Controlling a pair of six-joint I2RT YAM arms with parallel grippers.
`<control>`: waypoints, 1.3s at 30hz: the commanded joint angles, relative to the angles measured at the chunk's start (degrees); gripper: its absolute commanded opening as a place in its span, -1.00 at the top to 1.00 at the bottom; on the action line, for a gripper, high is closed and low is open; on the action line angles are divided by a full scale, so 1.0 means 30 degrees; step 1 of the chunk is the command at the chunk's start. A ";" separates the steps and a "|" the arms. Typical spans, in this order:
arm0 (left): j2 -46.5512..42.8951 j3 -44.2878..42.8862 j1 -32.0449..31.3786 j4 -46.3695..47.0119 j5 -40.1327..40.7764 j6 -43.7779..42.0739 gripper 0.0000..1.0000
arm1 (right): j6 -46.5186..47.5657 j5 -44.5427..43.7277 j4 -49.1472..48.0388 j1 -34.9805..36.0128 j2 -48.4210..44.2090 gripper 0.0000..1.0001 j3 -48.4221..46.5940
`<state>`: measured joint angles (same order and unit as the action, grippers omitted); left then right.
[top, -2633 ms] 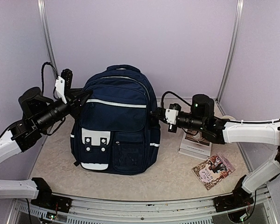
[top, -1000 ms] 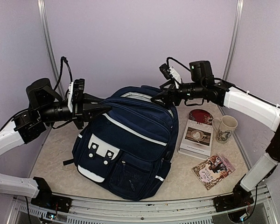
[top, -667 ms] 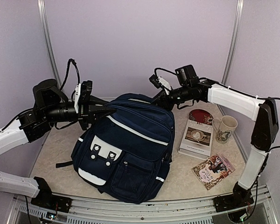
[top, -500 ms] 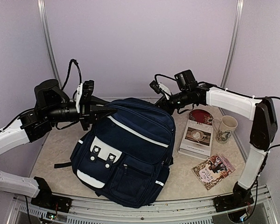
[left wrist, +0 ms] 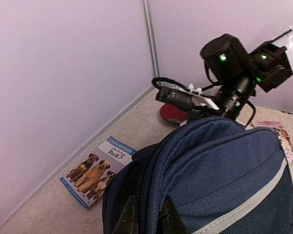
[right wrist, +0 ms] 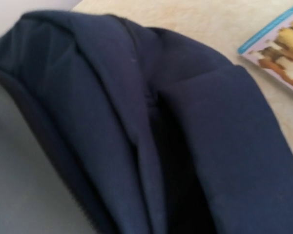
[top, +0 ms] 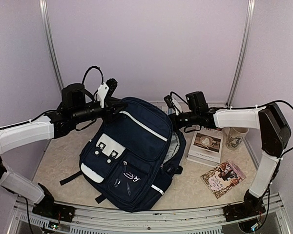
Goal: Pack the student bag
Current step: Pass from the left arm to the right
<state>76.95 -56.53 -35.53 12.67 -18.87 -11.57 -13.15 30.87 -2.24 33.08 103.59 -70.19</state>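
From above, the student bag [top: 132, 156] is lying tilted across the middle of the surface [top: 53, 157], its top toward the back edge and its base near the front edge. The left end effector [top: 118, 106] is reaching in at the top left of the bag. The right end effector [top: 171, 119] is pressing against its upper right side, where pale lining is showing. Compared with half a second earlier, the bag is sitting more turned and gaping wider. The right arm is now hanging lower, in front of the mug [top: 233, 140] at the right edge, with its end effector newly clenched.

In the left wrist view, the left fingers are pinching the zip seam at the bag's top. A dog book [left wrist: 90, 171] is lying behind the bag by the back edge.

In the right wrist view, blurred navy folds are filling the frame. The right end effector is clenched, though whether it is trapping fabric cannot be told.

The step in hand looks like opening the main compartment. The next move probably calls for spreading the mouth and fetching a book.
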 commanded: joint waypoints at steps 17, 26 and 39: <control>0.5516 -0.5052 0.4298 0.3294 -1.2639 -0.0929 1.00 | -0.4914 -0.0584 -0.7017 0.2521 -0.2125 -0.16 0.6121; 0.6532 -0.6347 0.4292 -0.0460 -1.3697 -0.3269 1.00 | -0.0146 -0.1075 -0.4263 0.0964 -0.7624 -1.00 0.8087; 0.5998 -0.5926 0.3752 -0.1140 -1.3014 -0.4360 1.00 | 0.4160 0.3626 -0.2203 0.0816 -0.7398 -0.98 0.3900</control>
<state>97.49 -73.01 -23.66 6.98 -57.54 -23.51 -3.29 36.47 -11.38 35.81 76.62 -54.50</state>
